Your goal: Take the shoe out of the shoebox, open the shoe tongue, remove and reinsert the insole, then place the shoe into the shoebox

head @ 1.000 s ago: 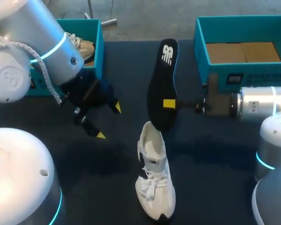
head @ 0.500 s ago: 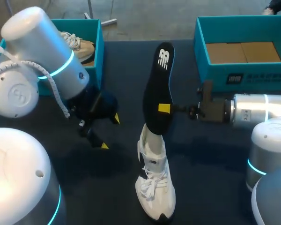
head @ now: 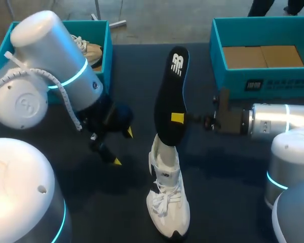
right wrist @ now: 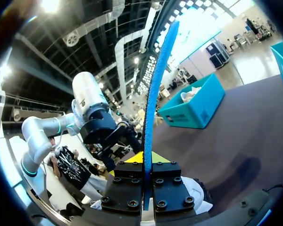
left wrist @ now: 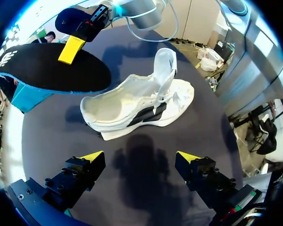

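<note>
A white shoe [head: 168,192] lies on the dark table, its tongue pulled up; in the left wrist view the shoe [left wrist: 141,106] lies ahead of my open left gripper [left wrist: 139,157], with bare table between. My right gripper [head: 178,118] is shut on a black insole [head: 171,91] with a blue edge, held over the shoe's heel opening. The right wrist view has the insole [right wrist: 155,84] edge-on between the shut fingers of the right gripper [right wrist: 145,157]. My left gripper [head: 121,147] hangs left of the shoe, holding nothing.
A teal shoebox [head: 107,55] at the back left holds a second shoe [head: 86,50]. Another teal shoebox [head: 214,40] with cardboard in it stands at the back right, just behind my right arm [head: 273,120].
My left arm has come down and to the right, nearer the shoe. The right gripper shifted the insole slightly left a second ago and has kept still since.
</note>
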Tool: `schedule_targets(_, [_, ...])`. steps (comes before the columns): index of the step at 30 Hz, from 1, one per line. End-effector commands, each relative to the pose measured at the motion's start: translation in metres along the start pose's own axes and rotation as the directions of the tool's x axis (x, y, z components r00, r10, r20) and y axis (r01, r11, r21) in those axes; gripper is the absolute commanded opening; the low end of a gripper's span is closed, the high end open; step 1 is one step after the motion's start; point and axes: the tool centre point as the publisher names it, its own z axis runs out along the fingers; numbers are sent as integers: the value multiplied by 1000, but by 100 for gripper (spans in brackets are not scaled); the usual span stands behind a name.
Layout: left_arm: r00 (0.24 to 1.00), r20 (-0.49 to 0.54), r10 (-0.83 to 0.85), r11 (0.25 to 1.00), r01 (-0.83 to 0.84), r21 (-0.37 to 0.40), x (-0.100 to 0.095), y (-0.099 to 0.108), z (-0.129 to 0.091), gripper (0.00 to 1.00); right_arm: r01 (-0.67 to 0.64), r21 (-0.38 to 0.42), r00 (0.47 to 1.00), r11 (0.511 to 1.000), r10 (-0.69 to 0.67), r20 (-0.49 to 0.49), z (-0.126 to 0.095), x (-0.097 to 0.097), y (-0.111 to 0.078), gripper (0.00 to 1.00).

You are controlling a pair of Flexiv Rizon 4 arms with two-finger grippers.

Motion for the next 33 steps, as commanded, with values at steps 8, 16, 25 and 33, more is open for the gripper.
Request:
schedule_targets(8, [999,-16,-48,999,48,-10,-4,-7,27,100,57,-46,998,997,-58,-28,1,-1,-14,0])
schedule_targets(16, [997,-15,-72,997,72,-29,0,-5,37,100,58,-19,997,998,-59,-49,1,-2,-18,0])
schedule_targets(25, [996,-15,-88,996,87,-29,2,-4,40,100,56,-7,996,998,-57,-66,3,-6,-22,0])
schedule_targets(33, [993,4,-115,992,115,-51,1,-6,47,100,101,10,991,995,-99,-92,5,-12,-22,0])
